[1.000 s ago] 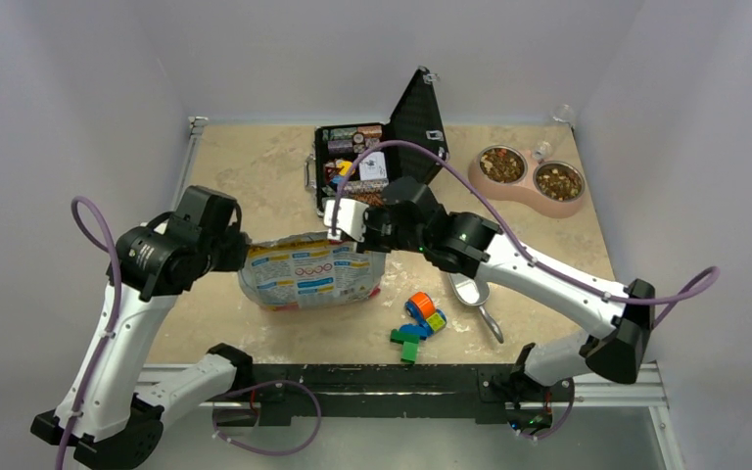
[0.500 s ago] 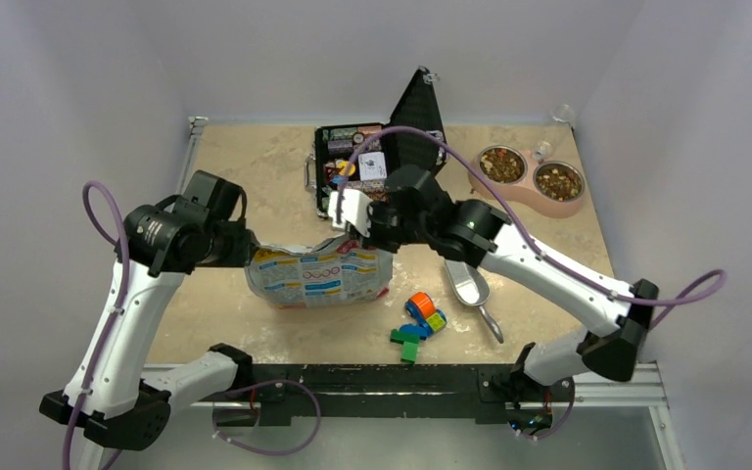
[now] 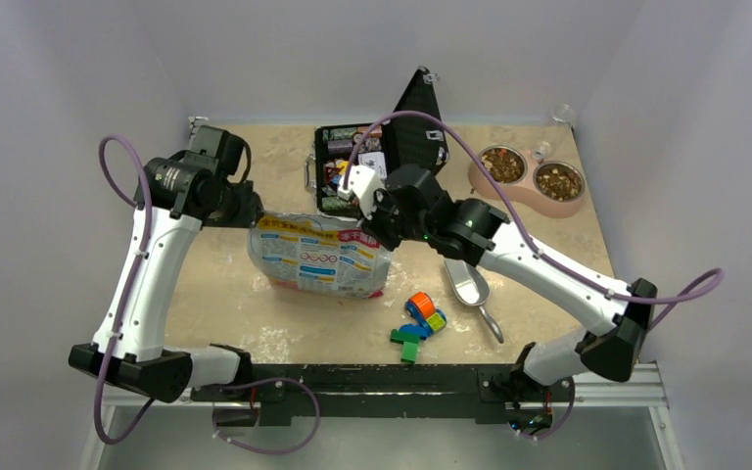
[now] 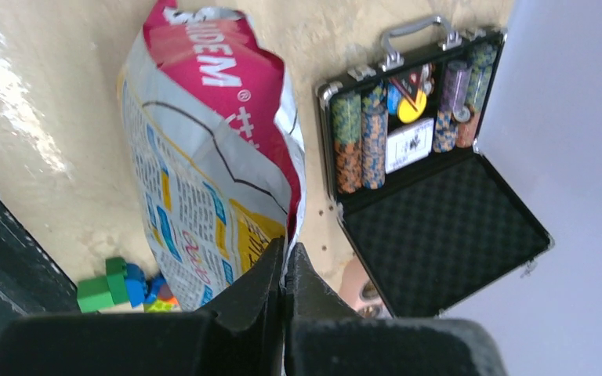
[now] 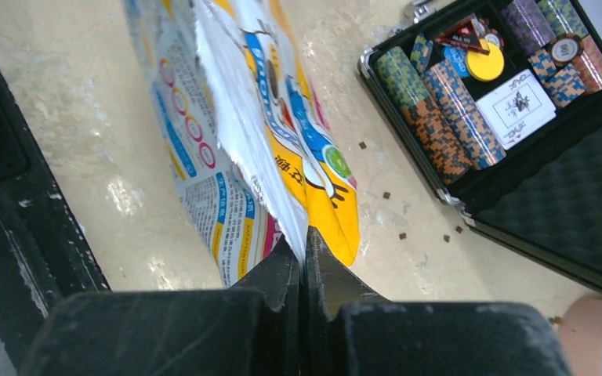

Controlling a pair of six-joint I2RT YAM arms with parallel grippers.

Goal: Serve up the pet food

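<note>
Seen from above, a printed food bag [image 3: 318, 257] stands at the centre of the frame. Its top edge runs left to right. The left gripper [image 4: 284, 262] is clenched on its left corner and the right gripper [image 5: 304, 243] on its right corner. The pet food [image 3: 501, 164] lies in a pink twin bowl [image 3: 530, 182] at upper right, nearer the right arm.

Lettering | pet food bag [image 4: 212, 157], magenta panel at its 12 o'clock end, read "…IDEM®" | smaller print was illegible
</note>
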